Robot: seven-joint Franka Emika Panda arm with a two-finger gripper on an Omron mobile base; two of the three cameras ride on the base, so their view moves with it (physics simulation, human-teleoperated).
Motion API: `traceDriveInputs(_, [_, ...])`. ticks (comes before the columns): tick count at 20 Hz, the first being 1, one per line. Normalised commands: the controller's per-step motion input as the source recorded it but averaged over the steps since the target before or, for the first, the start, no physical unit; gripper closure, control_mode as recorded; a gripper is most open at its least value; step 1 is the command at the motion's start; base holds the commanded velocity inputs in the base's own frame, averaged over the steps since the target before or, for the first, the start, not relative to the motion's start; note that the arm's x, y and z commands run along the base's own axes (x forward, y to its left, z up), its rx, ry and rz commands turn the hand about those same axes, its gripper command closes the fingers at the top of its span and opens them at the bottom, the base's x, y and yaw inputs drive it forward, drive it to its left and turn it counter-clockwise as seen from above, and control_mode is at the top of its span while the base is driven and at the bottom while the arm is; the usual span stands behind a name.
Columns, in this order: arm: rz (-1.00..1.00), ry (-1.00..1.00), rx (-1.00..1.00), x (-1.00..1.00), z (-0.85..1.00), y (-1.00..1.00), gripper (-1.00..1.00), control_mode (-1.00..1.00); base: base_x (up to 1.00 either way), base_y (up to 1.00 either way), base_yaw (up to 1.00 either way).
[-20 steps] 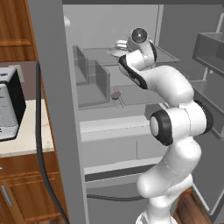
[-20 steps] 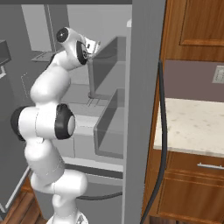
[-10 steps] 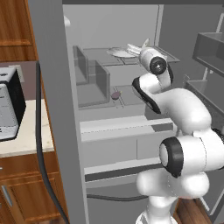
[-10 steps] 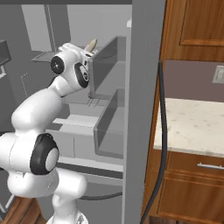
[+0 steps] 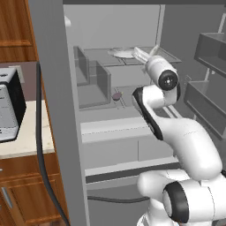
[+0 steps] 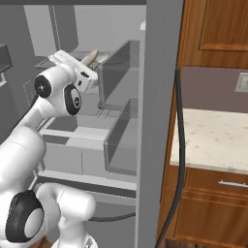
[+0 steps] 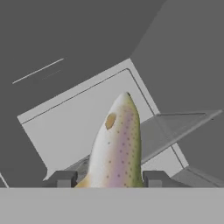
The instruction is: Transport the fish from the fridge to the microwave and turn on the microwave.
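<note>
The fish (image 7: 118, 140), pale and speckled with a yellowish belly, stands between my two fingertips in the hand view, nose pointing away. My gripper (image 7: 108, 178) is shut on its body. From the right base view the fish (image 6: 90, 57) sticks out of the gripper (image 6: 83, 63) at the height of the upper shelf inside the fridge (image 6: 160, 97). In the left base view the gripper (image 5: 142, 54) hangs just in front of that shelf, within the fridge (image 5: 48, 88). The microwave is out of view.
A pale plate (image 5: 120, 53) lies on the upper shelf behind the hand. A small dark reddish round item (image 5: 117, 95) sits on the shelf below. Door bins (image 5: 207, 101) hang at right. A silver-and-black appliance (image 5: 9, 108) stands on the counter at left.
The hand has come back from the upper shelf toward the base and a little lower, carrying the fish with it. The elbow has folded down and outward.
</note>
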Motion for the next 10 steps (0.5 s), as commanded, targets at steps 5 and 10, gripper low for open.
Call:
traceDriveInputs(5, [0.0,0.11,0.13,-1.0,0.0,-0.01,1.0,-1.0,0.0,0.0,0.0])
traceDriveInputs(10, [0.0,0.22,0.05,-0.94,-0.14,-0.14,1.0,-1.0,0.0,0.0,0.0])
